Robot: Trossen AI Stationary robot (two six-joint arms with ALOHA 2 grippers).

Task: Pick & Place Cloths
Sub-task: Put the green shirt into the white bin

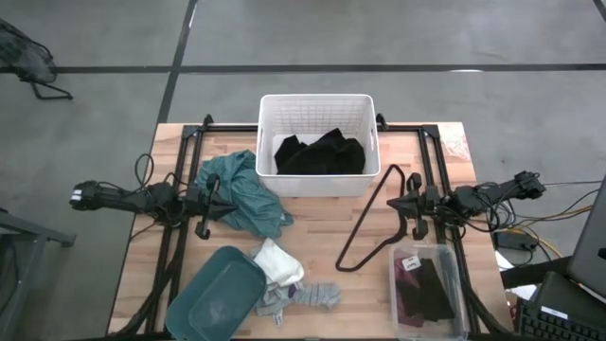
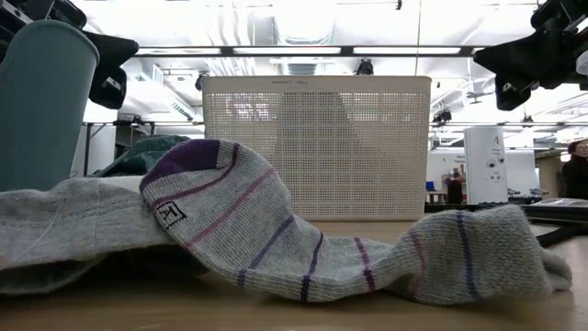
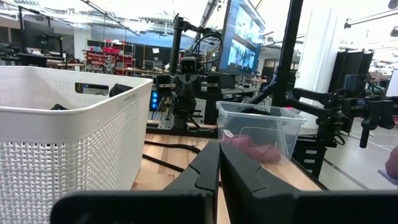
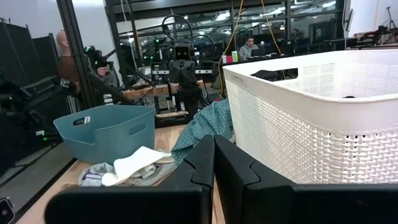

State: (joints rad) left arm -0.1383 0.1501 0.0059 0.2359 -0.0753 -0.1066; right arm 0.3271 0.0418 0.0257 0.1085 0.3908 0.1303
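From above, black cloths [image 1: 320, 154] already fill the white basket [image 1: 317, 104] at top centre; the teal cloth [image 1: 242, 192] sprawls at centre left, and your left gripper [image 1: 204, 202] and right gripper [image 1: 413, 209] hang idle. The low view foregrounds a grey striped sock [image 2: 303, 241]. Both wrist views show fingers pressed together, empty. You appear between picks; next, reach for the teal cloth.

Overhead camera looks straight down; table-level camera sits close behind a sock [image 2: 303, 244]; both show the white basket [image 1: 317, 107].
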